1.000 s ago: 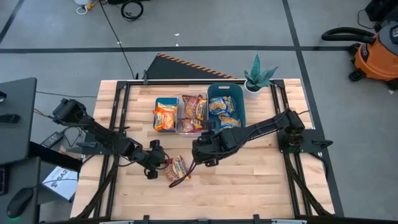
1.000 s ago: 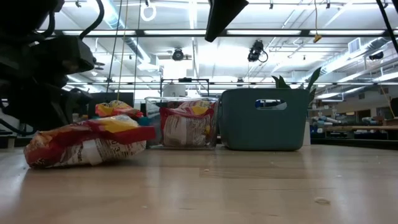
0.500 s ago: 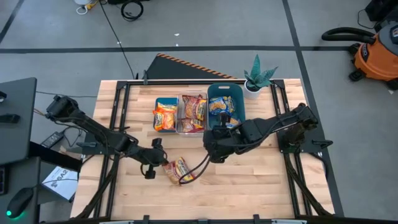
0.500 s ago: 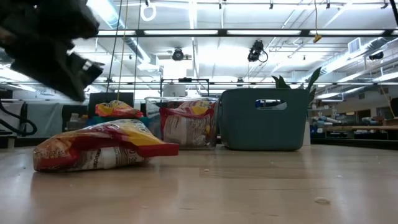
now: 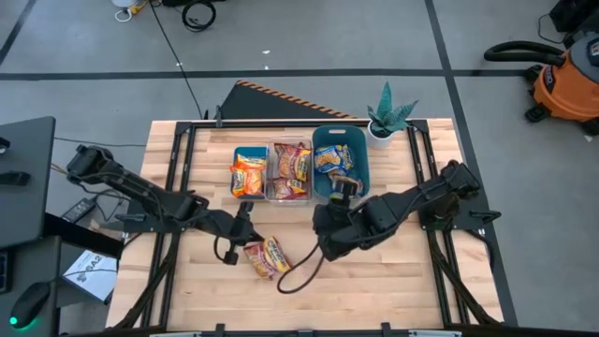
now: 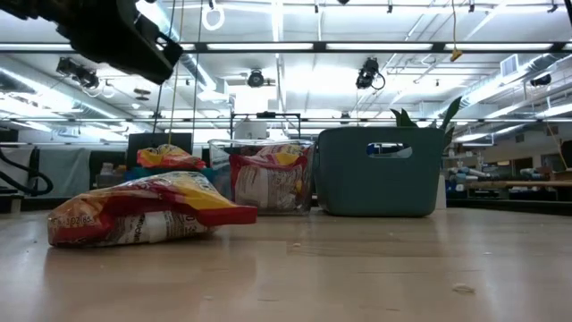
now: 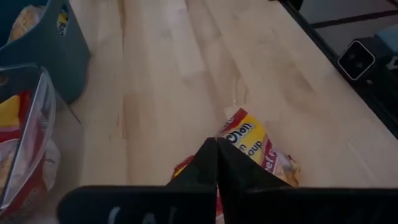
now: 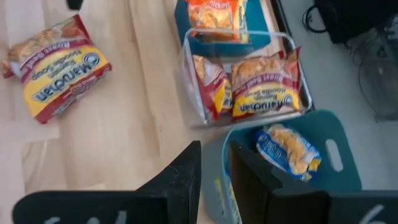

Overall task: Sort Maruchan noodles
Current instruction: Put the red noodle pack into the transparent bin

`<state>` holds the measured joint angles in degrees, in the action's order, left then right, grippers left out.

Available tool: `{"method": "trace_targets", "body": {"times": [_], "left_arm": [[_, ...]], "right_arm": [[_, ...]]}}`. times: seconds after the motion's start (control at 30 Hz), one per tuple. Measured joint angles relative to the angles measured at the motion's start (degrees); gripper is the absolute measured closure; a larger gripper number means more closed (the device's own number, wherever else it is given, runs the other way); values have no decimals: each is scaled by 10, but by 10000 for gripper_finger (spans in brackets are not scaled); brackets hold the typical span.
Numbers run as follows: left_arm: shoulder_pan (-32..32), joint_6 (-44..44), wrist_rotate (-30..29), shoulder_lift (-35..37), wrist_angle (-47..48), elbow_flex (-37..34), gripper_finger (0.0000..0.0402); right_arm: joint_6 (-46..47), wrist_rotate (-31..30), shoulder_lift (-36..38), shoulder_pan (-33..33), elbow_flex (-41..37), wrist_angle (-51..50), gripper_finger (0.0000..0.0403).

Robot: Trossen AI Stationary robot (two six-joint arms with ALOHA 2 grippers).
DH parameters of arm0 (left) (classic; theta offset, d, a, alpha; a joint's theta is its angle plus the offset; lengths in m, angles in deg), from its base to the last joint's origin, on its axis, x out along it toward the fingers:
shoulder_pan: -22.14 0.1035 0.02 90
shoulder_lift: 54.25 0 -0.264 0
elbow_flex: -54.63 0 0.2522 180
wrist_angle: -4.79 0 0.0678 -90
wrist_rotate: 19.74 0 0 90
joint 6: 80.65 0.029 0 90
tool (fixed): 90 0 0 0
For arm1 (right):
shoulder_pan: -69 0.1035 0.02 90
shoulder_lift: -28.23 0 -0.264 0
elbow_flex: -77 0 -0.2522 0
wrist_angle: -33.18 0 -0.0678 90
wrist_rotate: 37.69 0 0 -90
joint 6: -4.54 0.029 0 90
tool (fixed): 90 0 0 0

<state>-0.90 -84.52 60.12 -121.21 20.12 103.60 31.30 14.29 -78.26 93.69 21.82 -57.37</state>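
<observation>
Lying flat on the table at 7 o'clock of the bins, a dark red pkt reads "Maruchan"; left gripper, fingers pressed together, hovers beside it, right gripper narrowly parted, empty, just in front of teal bin.

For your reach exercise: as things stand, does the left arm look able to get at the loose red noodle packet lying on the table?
Probably yes. The left gripper, shut, sits right beside the red packet, and nothing lies between them on the table.
</observation>
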Motion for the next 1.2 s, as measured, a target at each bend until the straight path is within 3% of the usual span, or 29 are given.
{"method": "trace_targets", "body": {"times": [0.17,0.43,0.6,0.73,0.93,1.2], "left_arm": [[19,-29,14,-2,22,0,380],[35,-91,15,-37,44,-1,290],[27,-105,48,-88,49,-1,253],[26,-108,88,-106,55,0,247],[26,-126,84,-120,53,0,246],[27,-195,64,-129,53,0,246]], "right_arm": [[35,1,0,19,0,-15,317],[66,1,-2,36,-22,11,317],[67,26,-2,40,-40,8,317],[62,46,-3,39,-40,-8,317],[22,57,-3,26,-40,-9,316],[-70,-14,-3,-4,-40,-1,315]]}}
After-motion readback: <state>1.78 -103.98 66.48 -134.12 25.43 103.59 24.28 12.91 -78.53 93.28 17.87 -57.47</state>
